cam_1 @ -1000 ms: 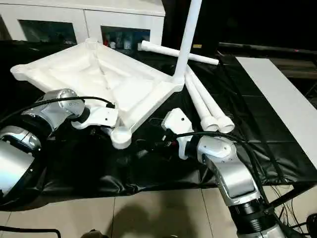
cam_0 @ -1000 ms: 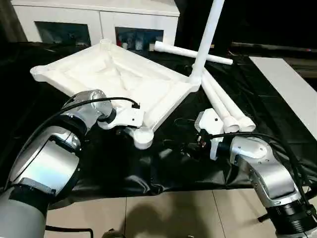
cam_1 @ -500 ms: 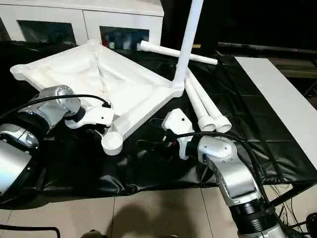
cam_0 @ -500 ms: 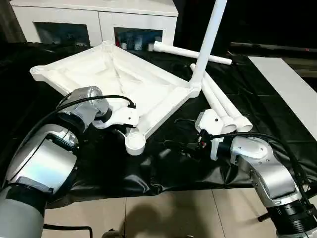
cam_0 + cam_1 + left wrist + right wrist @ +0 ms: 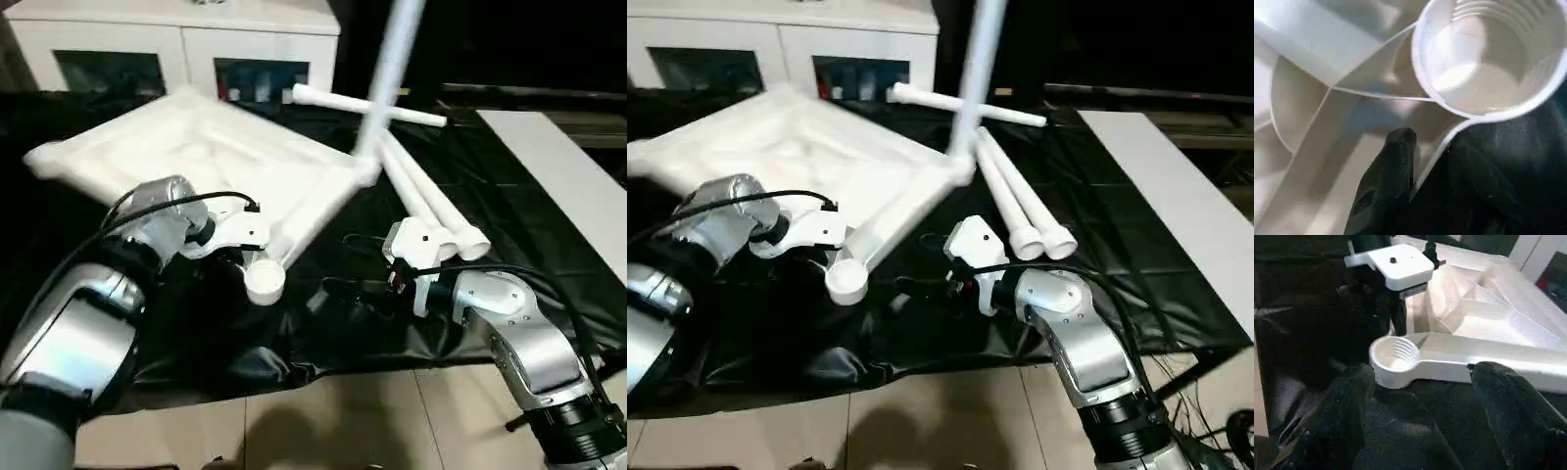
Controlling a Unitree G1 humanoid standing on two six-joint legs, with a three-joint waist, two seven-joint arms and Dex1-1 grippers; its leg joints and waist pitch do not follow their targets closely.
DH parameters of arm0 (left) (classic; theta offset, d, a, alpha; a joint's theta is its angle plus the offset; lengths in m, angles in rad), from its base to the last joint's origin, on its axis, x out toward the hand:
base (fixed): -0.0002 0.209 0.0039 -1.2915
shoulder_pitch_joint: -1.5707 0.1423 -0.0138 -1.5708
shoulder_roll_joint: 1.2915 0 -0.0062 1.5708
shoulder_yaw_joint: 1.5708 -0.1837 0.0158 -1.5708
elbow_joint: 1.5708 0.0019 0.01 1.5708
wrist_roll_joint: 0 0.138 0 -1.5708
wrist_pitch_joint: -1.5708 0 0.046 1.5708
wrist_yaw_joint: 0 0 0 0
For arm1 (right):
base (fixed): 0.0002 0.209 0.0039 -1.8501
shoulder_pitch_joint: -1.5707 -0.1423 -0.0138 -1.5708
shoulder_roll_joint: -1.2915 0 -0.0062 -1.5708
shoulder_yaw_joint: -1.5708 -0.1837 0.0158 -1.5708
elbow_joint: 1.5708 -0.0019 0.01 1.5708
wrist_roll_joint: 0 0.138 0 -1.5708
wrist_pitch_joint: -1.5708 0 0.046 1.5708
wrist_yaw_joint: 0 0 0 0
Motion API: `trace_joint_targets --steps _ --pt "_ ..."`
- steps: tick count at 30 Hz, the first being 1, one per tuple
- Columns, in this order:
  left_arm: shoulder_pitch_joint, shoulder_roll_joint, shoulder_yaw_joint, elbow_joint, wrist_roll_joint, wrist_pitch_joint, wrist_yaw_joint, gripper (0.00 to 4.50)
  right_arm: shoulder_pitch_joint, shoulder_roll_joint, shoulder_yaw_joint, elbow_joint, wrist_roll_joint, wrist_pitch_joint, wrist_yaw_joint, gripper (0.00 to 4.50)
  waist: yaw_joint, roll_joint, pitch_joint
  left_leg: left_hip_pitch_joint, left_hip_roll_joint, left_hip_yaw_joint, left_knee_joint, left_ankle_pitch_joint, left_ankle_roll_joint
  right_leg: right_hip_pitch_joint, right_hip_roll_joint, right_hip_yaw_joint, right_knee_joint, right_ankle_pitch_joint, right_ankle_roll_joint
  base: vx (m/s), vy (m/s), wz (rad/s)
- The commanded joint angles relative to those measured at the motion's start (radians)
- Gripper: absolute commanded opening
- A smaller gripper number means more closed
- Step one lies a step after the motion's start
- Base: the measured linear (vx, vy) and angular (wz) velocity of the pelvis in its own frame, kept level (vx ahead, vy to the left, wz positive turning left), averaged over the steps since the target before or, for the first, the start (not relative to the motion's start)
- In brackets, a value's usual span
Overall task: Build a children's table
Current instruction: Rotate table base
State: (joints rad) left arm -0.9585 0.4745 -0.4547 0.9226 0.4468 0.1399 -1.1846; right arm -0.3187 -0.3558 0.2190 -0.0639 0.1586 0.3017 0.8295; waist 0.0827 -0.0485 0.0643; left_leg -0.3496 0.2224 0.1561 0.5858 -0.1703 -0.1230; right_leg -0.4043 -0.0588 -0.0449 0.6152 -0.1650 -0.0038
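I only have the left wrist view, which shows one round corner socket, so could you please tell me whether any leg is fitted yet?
Observer: Yes, one leg stands upright in the right-hand corner of the tabletop.
Operator: Where are the others?
Observer: The three loose legs lie on the black cloth beside that corner: one crosswise, two side by side.
Operator: And the right gripper?
Observer: It is open and empty, pointing at the near socket that you see.
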Motion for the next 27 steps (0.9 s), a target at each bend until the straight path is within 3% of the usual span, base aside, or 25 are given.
trace_joint_targets --steps 1,4,7,9,11,13,16,22,24,25,27 --pt "0.035 0.03 0.057 -0.025 -0.02 0.109 0.092 0.88 -0.011 -0.003 0.003 0.014 -0.002 -0.01 -0.004 3.56 0.007 0.006 -0.064 -0.008 0.0 0.0 -0.078 -0.287 -0.005 0.054 -0.072 0.032 -0.088 -0.445 -0.134 0.0 0.0 0.0" --pt "0.082 0.04 0.096 -0.095 -0.019 0.173 0.15 0.83 -0.015 0.001 0.006 0.023 -0.003 -0.014 -0.005 3.56 -0.001 0.004 -0.065 -0.01 -0.004 -0.001 -0.076 -0.283 -0.001 0.052 -0.067 0.029 -0.09 -0.44 -0.125 0.0 0.0 0.0" --pt "0.119 0.035 0.125 -0.16 -0.031 0.184 0.186 0.78 -0.017 0.003 0.009 0.028 -0.005 -0.016 -0.005 3.56 -0.009 0.003 -0.065 -0.007 -0.003 0.001 -0.074 -0.281 0.005 0.047 -0.064 0.029 -0.089 -0.41 -0.138 0.0 0.0 0.0" --pt "0.147 0.027 0.14 -0.201 -0.044 0.145 0.214 0.7 -0.02 0.004 0.011 0.034 -0.007 -0.019 -0.006 3.56 -0.012 0.004 -0.067 -0.006 -0.002 0.002 -0.072 -0.278 0.012 0.045 -0.063 0.031 -0.087 -0.383 -0.154 0.0 0.0 0.0" --pt "0.173 0.027 0.135 -0.231 -0.05 0.018 0.267 0.58 -0.024 0.007 0.012 0.042 -0.01 -0.022 -0.008 3.56 -0.011 0.002 -0.07 -0.008 0.0 0.003 -0.071 -0.264 0.017 0.045 -0.062 0.032 -0.082 -0.333 -0.165 0.0 0.0 0.0" --pt "0.193 0.036 0.113 -0.245 -0.041 -0.077 0.309 0.46 -0.029 0.009 0.013 0.054 -0.019 -0.024 -0.018 3.56 -0.008 0.006 -0.076 -0.006 0.001 0.007 -0.067 -0.226 0.021 0.045 -0.06 0.035 -0.072 -0.226 -0.187 0.0 0.0 0.0" --pt "0.208 0.04 0.105 -0.251 -0.043 -0.118 0.31 0.35 -0.031 0.009 0.014 0.061 -0.026 -0.027 -0.025 3.56 -0.006 0.006 -0.079 -0.009 -0.001 0.009 -0.064 -0.18 0.026 0.047 -0.056 0.035 -0.06 -0.125 -0.208 0.0 0.0 0.0" --pt "0.245 0.025 0.129 -0.323 -0.101 -0.168 0.266 0.16 -0.033 0.008 0.013 0.068 -0.035 -0.029 -0.033 3.56 0.007 0.008 -0.074 -0.005 0.002 0.011 -0.068 -0.216 0.01 0.045 -0.06 0.036 -0.063 -0.172 -0.203 0.0 0.0 0.0" --pt "0.247 0.005 0.15 -0.323 -0.13 -0.163 0.277 0.16 -0.034 0.009 0.014 0.07 -0.038 -0.03 -0.039 3.56 0.011 0.01 -0.072 0.002 0.002 0.013 -0.068 -0.251 0.005 0.038 -0.06 0.037 -0.07 -0.222 -0.191 0.0 0.0 0.0" --pt "0.248 -0.003 0.158 -0.32 -0.144 -0.163 0.276 0.68 -0.034 0.009 0.014 0.07 -0.039 -0.03 -0.042 3.56 0.013 0.009 -0.072 0.002 0.002 0.013 -0.069 -0.257 0.002 0.039 -0.061 0.037 -0.072 -0.24 -0.184 0.0 0.0 0.0" --pt "0.255 -0.014 0.183 -0.334 -0.175 -0.138 0.283 0.8 -0.034 0.013 0.012 0.07 -0.04 -0.036 -0.055 3.56 0.012 0.01 -0.072 -0.002 0.002 0.012 -0.07 -0.252 -0.003 0.041 -0.061 0.037 -0.071 -0.241 -0.178 0.0 0.0 0.0"
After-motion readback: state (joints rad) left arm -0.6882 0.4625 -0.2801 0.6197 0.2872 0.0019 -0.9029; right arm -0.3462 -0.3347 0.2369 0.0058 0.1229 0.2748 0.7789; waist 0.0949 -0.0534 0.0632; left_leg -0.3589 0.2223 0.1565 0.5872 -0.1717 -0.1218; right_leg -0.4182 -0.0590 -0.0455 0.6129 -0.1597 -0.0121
